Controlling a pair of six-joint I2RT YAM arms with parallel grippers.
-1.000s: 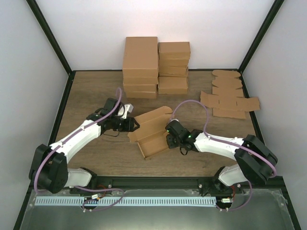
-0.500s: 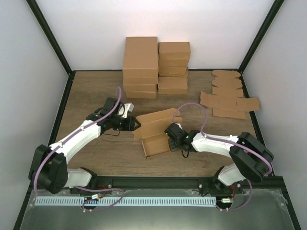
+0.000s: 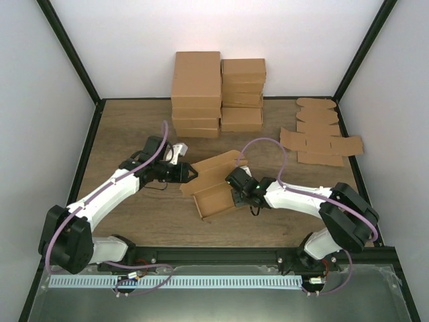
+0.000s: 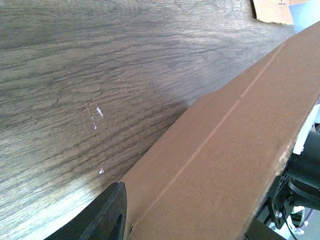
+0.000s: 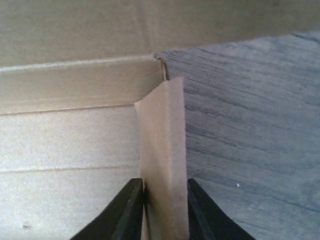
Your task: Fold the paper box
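The paper box (image 3: 213, 184) lies half folded mid-table, its tray open upward and its lid panel tilted up at the far side. My left gripper (image 3: 189, 173) is at the lid's left end. In the left wrist view its jaws (image 4: 182, 212) stand partly open, with the brown lid panel (image 4: 230, 150) lying across between them; one black finger (image 4: 102, 217) shows. My right gripper (image 3: 234, 187) is shut on the tray's right side wall (image 5: 162, 150), a folded strip standing upright between its fingers (image 5: 127, 210). The tray floor (image 5: 65, 165) is left of it.
A group of ready-made brown cartons (image 3: 218, 90) is stacked at the back centre. Flat brown blanks (image 3: 320, 137) lie at the back right; a corner of one blank (image 4: 272, 10) shows in the left wrist view. The wooden table (image 3: 127, 127) is walled on three sides.
My right gripper has moved a little left and away from me with the side wall in it. The box has shifted slightly left and its lid panel has changed tilt. The left gripper has edged right.
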